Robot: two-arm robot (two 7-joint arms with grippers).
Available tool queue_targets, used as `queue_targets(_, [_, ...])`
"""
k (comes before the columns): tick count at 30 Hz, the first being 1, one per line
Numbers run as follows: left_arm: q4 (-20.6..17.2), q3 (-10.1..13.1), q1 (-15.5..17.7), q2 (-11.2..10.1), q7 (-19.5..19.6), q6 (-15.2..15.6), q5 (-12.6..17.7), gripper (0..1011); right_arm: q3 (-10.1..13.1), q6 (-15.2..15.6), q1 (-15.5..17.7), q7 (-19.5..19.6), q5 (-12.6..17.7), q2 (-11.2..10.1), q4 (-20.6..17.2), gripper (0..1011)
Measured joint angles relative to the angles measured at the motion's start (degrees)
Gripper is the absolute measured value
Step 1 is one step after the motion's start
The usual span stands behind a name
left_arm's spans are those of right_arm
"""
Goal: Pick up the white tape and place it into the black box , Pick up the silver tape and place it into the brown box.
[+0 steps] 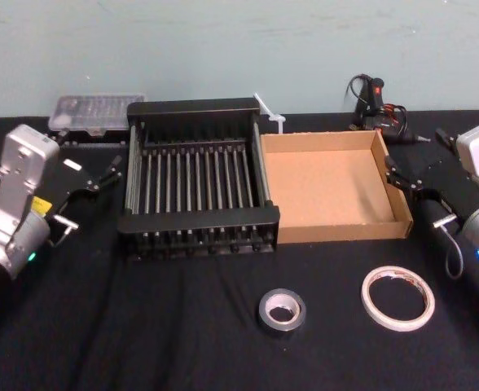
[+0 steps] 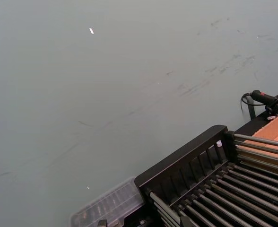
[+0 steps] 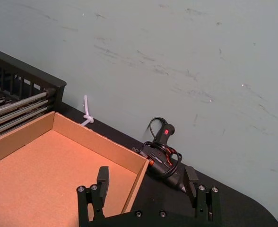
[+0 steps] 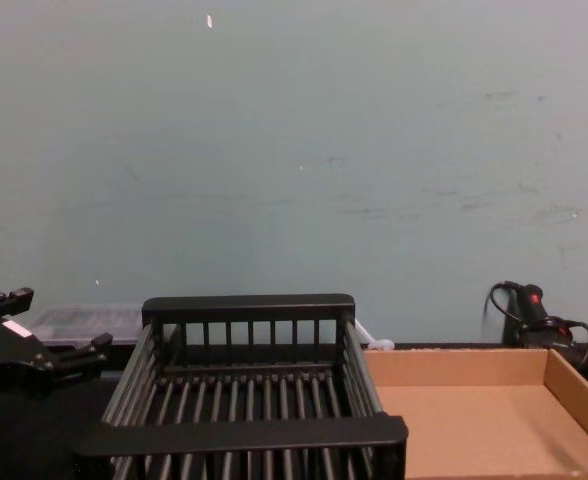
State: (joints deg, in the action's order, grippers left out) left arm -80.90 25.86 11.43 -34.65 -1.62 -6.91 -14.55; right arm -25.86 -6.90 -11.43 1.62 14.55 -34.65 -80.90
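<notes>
White tape (image 1: 397, 297) and silver tape (image 1: 282, 310) are lying flat on the counter (image 1: 142, 326), in front of the boxes. Both look light, stiff (white ring thin, likely flexing); pinching across one wall seems best. Both jaws are standing open, holding nothing

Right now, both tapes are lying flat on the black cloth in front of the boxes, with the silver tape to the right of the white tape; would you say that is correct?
Not quite. The head view shows the silver tape to the left of the white tape, not the right. The rest holds: both lie flat on the black cloth, in front of the black box and the brown box.
</notes>
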Motion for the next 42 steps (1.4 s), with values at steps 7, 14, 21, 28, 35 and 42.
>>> queue_targets(7, [0.0, 0.0, 0.0, 0.0, 0.0, 0.0, 0.0, 1001, 0.0, 0.0, 0.0, 0.0, 0.0, 0.0, 0.0, 1002])
queue_targets(14, [0.0, 0.0, 0.0, 0.0, 0.0, 0.0, 0.0, 1001, 0.0, 0.0, 0.0, 0.0, 0.0, 0.0, 0.0, 1002])
queue_targets(21, [0.0, 0.0, 0.0, 0.0, 0.0, 0.0, 0.0, 1001, 0.0, 0.0, 0.0, 0.0, 0.0, 0.0, 0.0, 1002])
queue_targets(28, [0.0, 0.0, 0.0, 0.0, 0.0, 0.0, 0.0, 1001, 0.0, 0.0, 0.0, 0.0, 0.0, 0.0, 0.0, 1002])
queue_targets(35, [0.0, 0.0, 0.0, 0.0, 0.0, 0.0, 0.0, 1001, 0.0, 0.0, 0.0, 0.0, 0.0, 0.0, 0.0, 1002])
queue_targets(42, [0.0, 0.0, 0.0, 0.0, 0.0, 0.0, 0.0, 1001, 0.0, 0.0, 0.0, 0.0, 0.0, 0.0, 0.0, 1002])
